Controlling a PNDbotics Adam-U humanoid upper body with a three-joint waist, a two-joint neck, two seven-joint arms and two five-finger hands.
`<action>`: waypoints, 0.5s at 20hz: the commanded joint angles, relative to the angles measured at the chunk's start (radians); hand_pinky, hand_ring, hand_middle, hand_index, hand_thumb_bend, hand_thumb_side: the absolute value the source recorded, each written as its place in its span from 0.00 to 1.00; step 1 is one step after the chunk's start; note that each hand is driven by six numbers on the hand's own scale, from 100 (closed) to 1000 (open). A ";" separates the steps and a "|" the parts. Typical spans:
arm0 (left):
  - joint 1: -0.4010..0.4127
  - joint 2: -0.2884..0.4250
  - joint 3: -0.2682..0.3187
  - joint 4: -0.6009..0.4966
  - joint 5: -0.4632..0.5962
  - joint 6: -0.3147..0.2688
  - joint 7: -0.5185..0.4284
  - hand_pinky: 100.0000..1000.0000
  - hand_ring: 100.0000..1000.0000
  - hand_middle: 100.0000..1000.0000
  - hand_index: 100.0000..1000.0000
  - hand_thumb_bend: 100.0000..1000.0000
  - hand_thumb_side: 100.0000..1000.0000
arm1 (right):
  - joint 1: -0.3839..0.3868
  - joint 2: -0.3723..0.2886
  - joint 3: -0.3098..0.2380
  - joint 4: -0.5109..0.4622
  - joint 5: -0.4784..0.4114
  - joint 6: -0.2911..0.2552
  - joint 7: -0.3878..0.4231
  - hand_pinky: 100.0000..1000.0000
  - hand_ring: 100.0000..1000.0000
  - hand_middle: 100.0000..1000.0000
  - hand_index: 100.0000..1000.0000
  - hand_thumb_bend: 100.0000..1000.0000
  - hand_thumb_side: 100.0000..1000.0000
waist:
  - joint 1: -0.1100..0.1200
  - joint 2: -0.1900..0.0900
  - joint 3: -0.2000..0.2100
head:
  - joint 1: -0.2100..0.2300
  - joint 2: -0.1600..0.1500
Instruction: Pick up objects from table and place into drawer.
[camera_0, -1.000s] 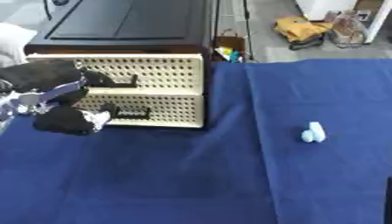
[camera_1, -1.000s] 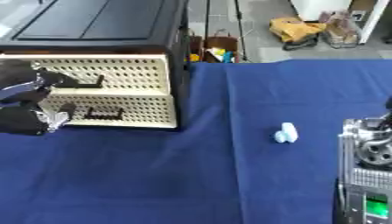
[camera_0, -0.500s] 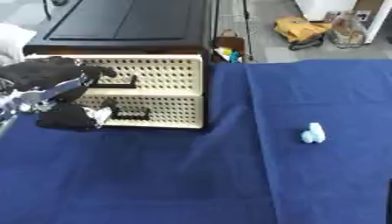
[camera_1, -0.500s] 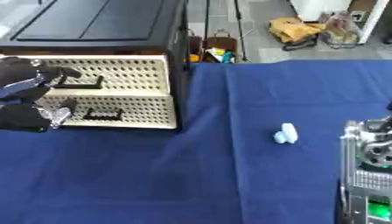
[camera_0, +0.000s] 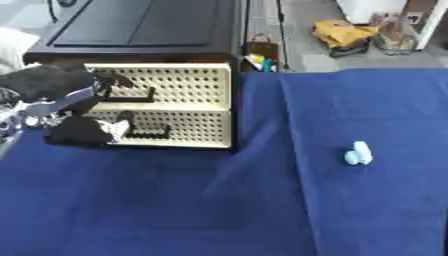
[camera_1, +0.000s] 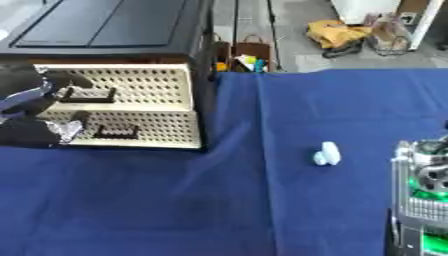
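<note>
Left side first: our left hand (camera_0: 66, 100) has kept its height at the front of the drawer unit (camera_0: 166, 105) over the last sec. It was sitting just as high, in front of both drawers, and the upper fingers (camera_0: 109, 80) are in at the top drawer handle (camera_0: 131, 92), w/ the thumb side down by the lower drawer handle (camera_0: 144, 131). From this angle we can't tell if the fingers are actually hooked round the top handle or just touching it, bc the hand blocks the contact spot. Spread, not curled, that much we can see.

What that means imo: we're going for the top drawer, and it's not open yet. Both drawer fronts look flush w/ the cabinet, so nothing can go in until that pull happens.

Moving right of the fingers: just blue cloth (camera_0: 219, 200) for a good stretch, then the thing we need to pick up, a small pale blue object (camera_0: 358, 153), lying well apart from the fingers, way over to their right and a bit nearer to us. Nothing's touching it and it hasn't budged.

Far right: our right hand (camera_1: 424, 200) shows only at the lower right corner of the right eye view, parked. Can't tell what its fingers are doing from here.

So: drawer first, then the reach across for the blue bit.
</note>
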 joint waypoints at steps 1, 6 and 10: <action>-0.020 0.031 0.004 -0.012 -0.034 0.023 -0.028 0.00 0.00 0.08 0.95 0.00 0.70 | -0.016 -0.013 0.001 -0.016 -0.013 -0.008 -0.003 0.65 0.70 0.53 0.69 0.00 1.00 | 0.001 -0.015 -0.001 | 0.004 -0.013; -0.025 0.031 -0.004 -0.012 -0.047 0.044 -0.065 0.00 0.00 0.08 0.94 0.00 0.70 | -0.017 -0.014 0.001 -0.016 -0.016 -0.007 -0.002 0.65 0.70 0.53 0.69 0.00 1.00 | 0.002 -0.012 -0.005 | 0.009 -0.018; -0.033 0.030 -0.018 0.010 -0.047 0.069 -0.079 0.00 0.00 0.09 0.94 0.00 0.70 | -0.019 -0.014 0.002 -0.016 -0.019 -0.008 -0.002 0.65 0.70 0.53 0.68 0.00 1.00 | 0.002 -0.009 -0.010 | 0.015 -0.023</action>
